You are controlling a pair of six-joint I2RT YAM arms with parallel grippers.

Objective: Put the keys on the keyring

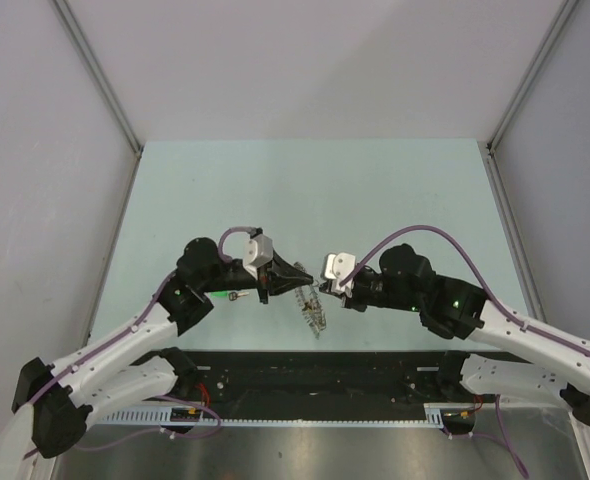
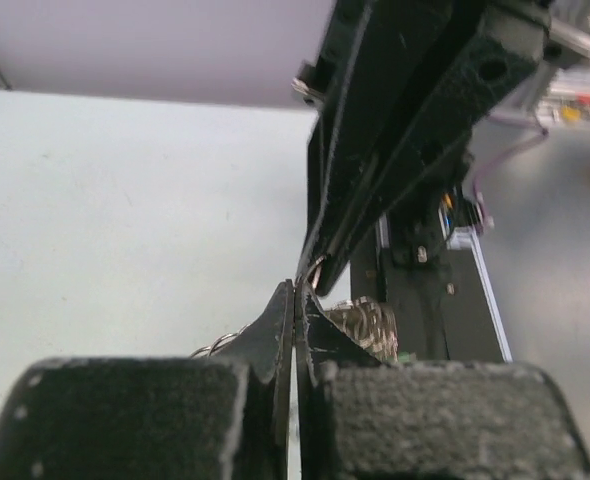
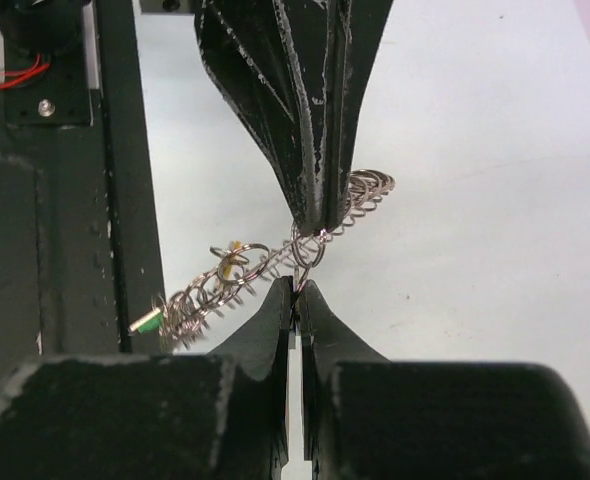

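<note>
Near the table's [image 1: 305,190] front edge, the right gripper [image 3: 295,300] is pinching a tangled wire keyring [image 3: 265,262] with closed jaws. Tip to tip with it, the left gripper [image 3: 315,215] is clamping the same keyring shut. A green key [image 3: 147,322] and a yellow key [image 3: 233,250] are sitting among its rings. A loose key [image 1: 237,296] is lying on the table beside the left gripper.

The keyring [image 3: 305,250] is bright, glossy metal wire, and its linked rings and coils glint. One key [image 3: 147,322] has a smooth green plastic head. The left fingers [image 3: 275,100] and right fingers [image 3: 265,325] are matt black plastic, scuffed with pale scratches. The surface [image 3: 475,200] looks smooth and matt.
</note>
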